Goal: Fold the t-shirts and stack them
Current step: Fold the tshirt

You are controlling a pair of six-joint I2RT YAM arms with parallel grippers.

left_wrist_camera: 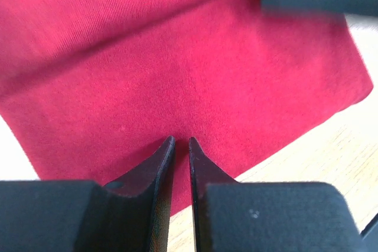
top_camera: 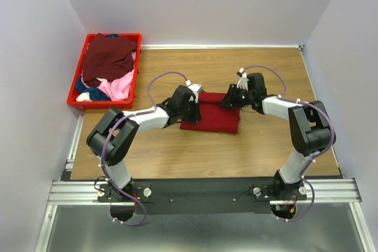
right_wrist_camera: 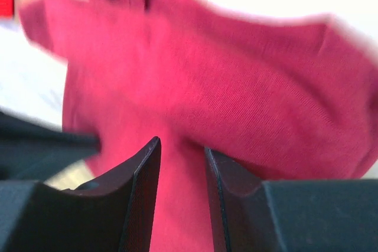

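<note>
The red t-shirt (top_camera: pixel 212 123) lies at the middle of the frame as a compact, partly folded rectangle, with its upper right corner lifted. The chief risk is that the fold comes undone. Only a small bunch of fabric sits in the right gripper (right_wrist_camera: pixel 182 146), so it could slip free or drag the layers beneath it askew if pulled across too fast. A second risk is that the two arms foul each other, since both heads crowd over the same upper edge of the cloth.

The right gripper's jaws are part open over the shirt, gripping nothing; cloth shows beyond the gap between them and rises, blurred, in front of the wrist camera. The left gripper (left_wrist_camera: pixel 181 141) has its jaws clenched to a thin slit, low over the flat cloth near its edge. Nothing visibly bunches between them, though I cannot tell whether they nip a layer.

Both arms reach inward from the lower corners of the frame, elbows bent outward and wrists turned down toward the shirt.

In the upper left, the red crate (top_camera: pixel 100 105) holds the maroon t-shirt (top_camera: pixel 109 57), the pink t-shirt (top_camera: pixel 121 87) and a blue t-shirt (top_camera: pixel 88 94) in a heap, not yet folded. Bare wooden table (top_camera: pixel 266 146) surrounds the work.
</note>
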